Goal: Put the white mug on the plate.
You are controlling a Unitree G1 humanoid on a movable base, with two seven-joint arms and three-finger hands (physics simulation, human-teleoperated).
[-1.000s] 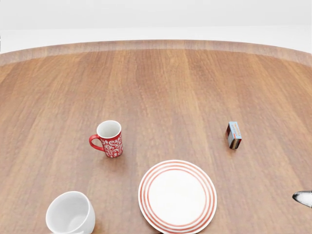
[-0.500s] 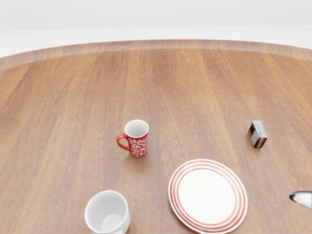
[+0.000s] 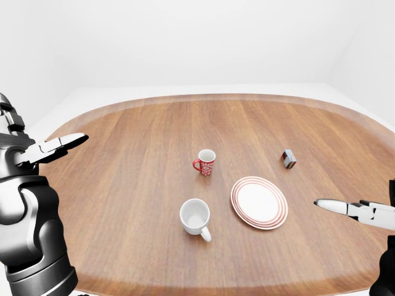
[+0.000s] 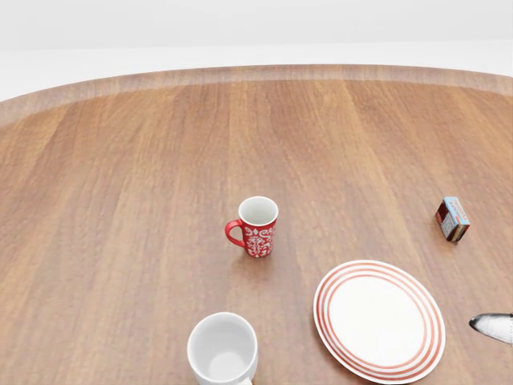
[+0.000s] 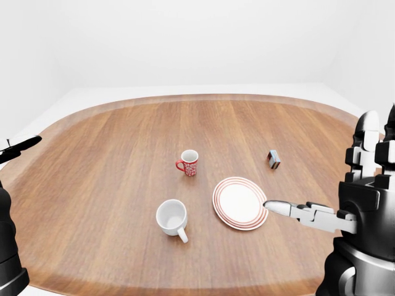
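The white mug (image 3: 195, 216) stands upright on the wooden table, handle toward the bottom right, left of the plate. It also shows at the bottom of the head view (image 4: 222, 350). The white plate with red rings (image 3: 259, 202) lies flat to the mug's right, a small gap between them. My left hand (image 3: 58, 145) is open, raised at the far left, far from the mug. My right hand (image 5: 296, 211) is open, fingers stretched out level, near the plate's right edge; its fingertip (image 4: 490, 326) shows in the head view.
A red patterned mug (image 3: 205, 162) stands above the white mug. A small box (image 3: 288, 159) lies at the upper right of the plate. The round wooden table (image 3: 136, 148) fills the view; white floor and walls surround it.
The whole head view has shifted: mugs, plate and box all slid to the right in the picture, so the camera moved left. The things themselves have not moved on the table.
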